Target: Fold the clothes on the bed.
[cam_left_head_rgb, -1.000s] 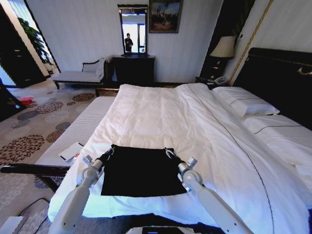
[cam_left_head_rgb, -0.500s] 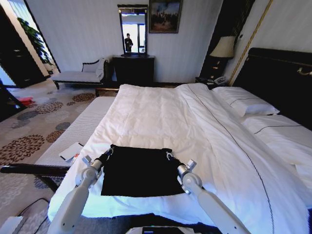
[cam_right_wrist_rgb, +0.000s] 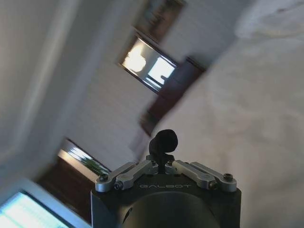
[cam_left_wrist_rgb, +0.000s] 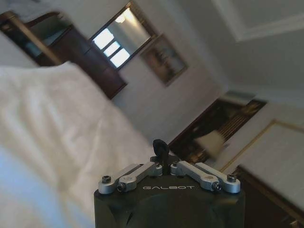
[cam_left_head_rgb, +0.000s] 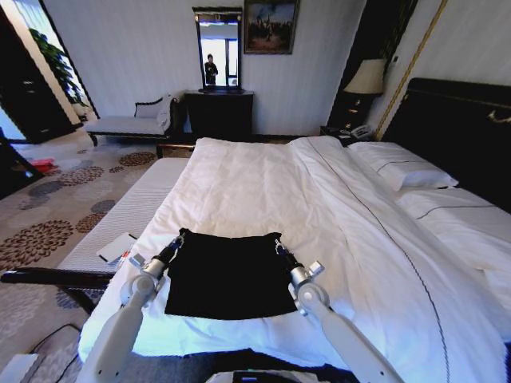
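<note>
While my left gripper (cam_left_head_rgb: pixel 180 237) and right gripper (cam_left_head_rgb: pixel 277 242) each pinch a far corner of the black T-shirt (cam_left_head_rgb: pixel 227 275) between them on the bed (cam_left_head_rgb: pixel 263 183), risk: uneven pull slips one corner, skewing the fold or dragging the duvet (cam_left_head_rgb: pixel 335 223).

Lamp (cam_left_head_rgb: pixel 366 77), mirror (cam_left_head_rgb: pixel 219 48), painting (cam_left_head_rgb: pixel 270 25)

black T-shirt (cam_left_head_rgb: pixel 227 275), seemingly plain, white duvet (cam_left_head_rgb: pixel 263 191)

Bare duvet (cam_left_head_rgb: pixel 263 183) beyond T-shirt (cam_left_head_rgb: pixel 230 275); pillows (cam_left_head_rgb: pixel 403 171) well right.
</note>
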{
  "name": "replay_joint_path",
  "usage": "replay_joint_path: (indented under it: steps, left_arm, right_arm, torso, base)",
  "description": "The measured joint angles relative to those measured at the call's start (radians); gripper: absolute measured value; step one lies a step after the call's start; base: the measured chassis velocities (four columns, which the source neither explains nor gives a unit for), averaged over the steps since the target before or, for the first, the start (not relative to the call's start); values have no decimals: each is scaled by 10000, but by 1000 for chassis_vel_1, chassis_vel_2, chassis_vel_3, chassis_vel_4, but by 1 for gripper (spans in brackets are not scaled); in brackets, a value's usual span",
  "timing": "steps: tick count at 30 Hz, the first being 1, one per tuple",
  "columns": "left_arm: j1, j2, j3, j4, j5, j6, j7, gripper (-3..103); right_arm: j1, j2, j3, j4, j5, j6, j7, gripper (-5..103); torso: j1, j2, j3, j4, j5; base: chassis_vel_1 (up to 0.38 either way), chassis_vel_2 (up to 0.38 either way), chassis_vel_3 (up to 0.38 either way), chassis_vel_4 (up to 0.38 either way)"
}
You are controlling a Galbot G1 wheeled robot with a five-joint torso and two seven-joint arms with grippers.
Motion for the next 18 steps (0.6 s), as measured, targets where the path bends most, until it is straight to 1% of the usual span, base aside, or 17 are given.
replay_joint_path:
  steps: [1,2,4,6,7,9,11,12,15,16,18]
  left_arm:
    - [52,-51,-106,-82,-48,-64,226,2]
    - [52,-51,-106,-82,-48,-64,226,2]
    - [128,-153,-301,-217,-156,-181,679,2]
    - [161,-265,-401,-277,-231,-214,932,2]
    - [161,-265,-401,-277,-231,-214,932,2]
    - [198,-479,-530,-372,-256,-227,1293,2]
    - [235,-703,-644,-450,-95,-239,1743,2]
    - [235,-703,-644,-450,-95,-239,1743,2]
    - [256,-953,-853,-440,381,-281,2385,2]
    - [256,-953,-853,-440,381,-281,2385,2]
    - [250,-1032,-1013,-327,639,-391,3033,2]
  right_arm:
    - [-128,110,79,61,41,180,-436,1]
    - [-128,110,79,61,41,180,-436,1]
    - [-379,374,211,132,126,541,-1280,1]
    - [-482,508,257,110,152,764,-1773,1]
    - [-482,508,257,110,152,764,-1773,1]
    - [-553,602,299,31,185,1037,-2450,1]
    - [-592,622,357,-62,190,1283,-3138,1]
    - [-592,622,357,-62,190,1283,-3138,1]
    - [-643,605,475,-206,197,1493,-4094,1]
    - [-643,605,475,-206,197,1493,-4094,1]
    - [-674,557,554,-314,198,1622,-4805,1]
  torso:
    - [0,0,-1,2,0]
    - [0,0,-1,2,0]
    - [0,0,-1,1,0]
    - [0,0,-1,1,0]
    - [0,0,-1,1,0]
    - [0,0,-1,1,0]
    - [0,0,-1,0,-1]
    - [0,0,-1,0,-1]
    - [0,0,-1,0,0]
    - [0,0,-1,0,0]
    - [0,0,-1,0,0]
  base:
    - [0,0,0,0]
    - [0,0,0,0]
    - [0,0,0,0]
    - [0,0,0,0]
    - [0,0,0,0]
    - [0,0,0,0]
    - [0,0,0,0]
    - [0,0,0,0]
    - [0,0,0,0]
    - [0,0,0,0]
    - [0,0,0,0]
